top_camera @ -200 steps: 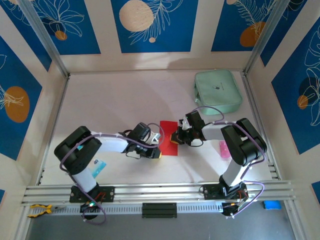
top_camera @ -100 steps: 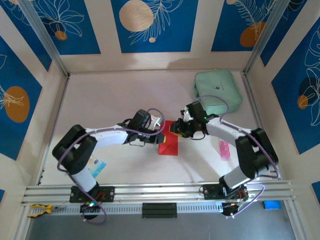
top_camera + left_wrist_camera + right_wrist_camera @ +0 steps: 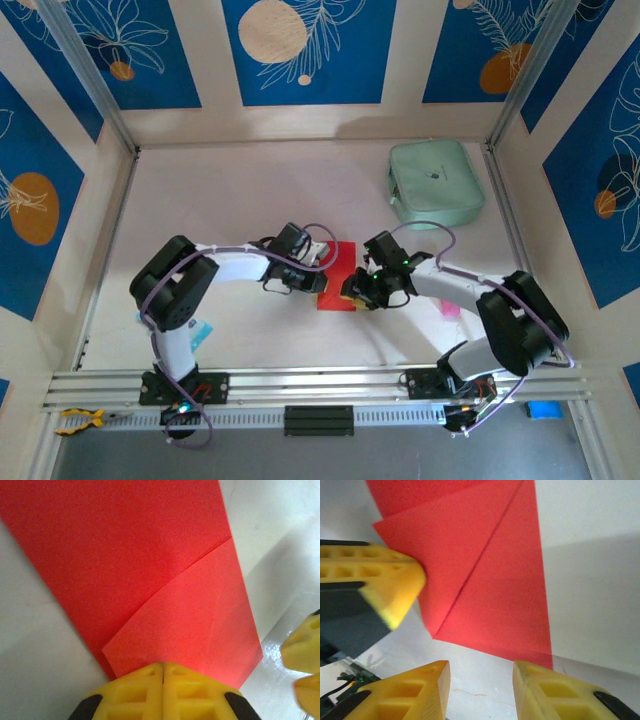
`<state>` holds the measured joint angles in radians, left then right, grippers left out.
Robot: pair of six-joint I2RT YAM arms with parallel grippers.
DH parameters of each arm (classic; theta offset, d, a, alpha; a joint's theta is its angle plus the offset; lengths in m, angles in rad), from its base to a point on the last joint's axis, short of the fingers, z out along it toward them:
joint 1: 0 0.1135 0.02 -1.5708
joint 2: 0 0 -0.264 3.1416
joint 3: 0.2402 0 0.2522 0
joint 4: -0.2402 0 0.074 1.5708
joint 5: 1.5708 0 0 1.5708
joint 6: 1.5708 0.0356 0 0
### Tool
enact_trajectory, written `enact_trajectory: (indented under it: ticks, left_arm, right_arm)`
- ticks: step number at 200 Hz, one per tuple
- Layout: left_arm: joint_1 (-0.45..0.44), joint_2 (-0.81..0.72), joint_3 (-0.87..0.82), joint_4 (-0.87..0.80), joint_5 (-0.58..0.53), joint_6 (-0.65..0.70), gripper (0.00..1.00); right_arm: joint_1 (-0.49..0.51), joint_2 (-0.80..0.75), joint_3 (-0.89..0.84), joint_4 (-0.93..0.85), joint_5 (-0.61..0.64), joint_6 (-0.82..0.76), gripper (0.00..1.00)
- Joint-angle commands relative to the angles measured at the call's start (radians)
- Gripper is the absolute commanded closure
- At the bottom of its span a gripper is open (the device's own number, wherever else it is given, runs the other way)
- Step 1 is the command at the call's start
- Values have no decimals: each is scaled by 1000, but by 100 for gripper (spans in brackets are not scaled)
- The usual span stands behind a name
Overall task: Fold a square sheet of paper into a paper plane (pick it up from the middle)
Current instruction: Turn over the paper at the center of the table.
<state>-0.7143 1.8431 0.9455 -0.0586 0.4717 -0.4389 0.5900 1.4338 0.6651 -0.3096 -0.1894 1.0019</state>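
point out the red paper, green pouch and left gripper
red paper [image 3: 150, 555], left wrist view, flat middle
green pouch [image 3: 436, 182], top view, centre of its face
left gripper [image 3: 162, 672], left wrist view, seam between shut fingertips

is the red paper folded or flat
Partly folded: the red paper has a flap doubled over it, its slanted edge crossing the sheet.

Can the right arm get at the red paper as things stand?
Probably yes: the right tool hangs open just short of the paper, nothing between them; the left tool sits shut at one side, not blocking.
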Motion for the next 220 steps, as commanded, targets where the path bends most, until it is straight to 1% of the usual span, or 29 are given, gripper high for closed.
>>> enact_trajectory:
  ticks: [1,25,51,73,85,98,111,138,192,220]
  left_arm:
    - [3,32,-61,-4,-8,4,100]
    - [3,26,-103,46,2,-27,100]
    - [3,16,-109,51,2,-31,100]
    - [4,16,-100,37,1,-24,100]
    - [3,17,-95,34,2,-23,100]
    - [3,23,-90,32,3,-22,100]
    - [4,31,-82,28,4,-22,100]
    - [4,35,-83,32,7,-23,100]
    - [4,36,-82,22,3,-24,100]
    - [3,35,-86,25,3,-30,100]
  right_arm:
    - [15,33,18,-23,21,35,61]
    - [22,63,30,-19,28,35,61]
    - [21,91,32,-7,46,40,60]
    - [21,104,25,61,16,34,60]
    - [18,99,17,112,-3,32,56]
    - [12,93,17,129,8,36,53]
    - [-1,94,19,135,8,32,52]
    - [-25,95,-1,223,-39,22,46]
    - [-88,144,50,207,-62,-36,47]
    - [-120,160,35,261,-100,-39,49]
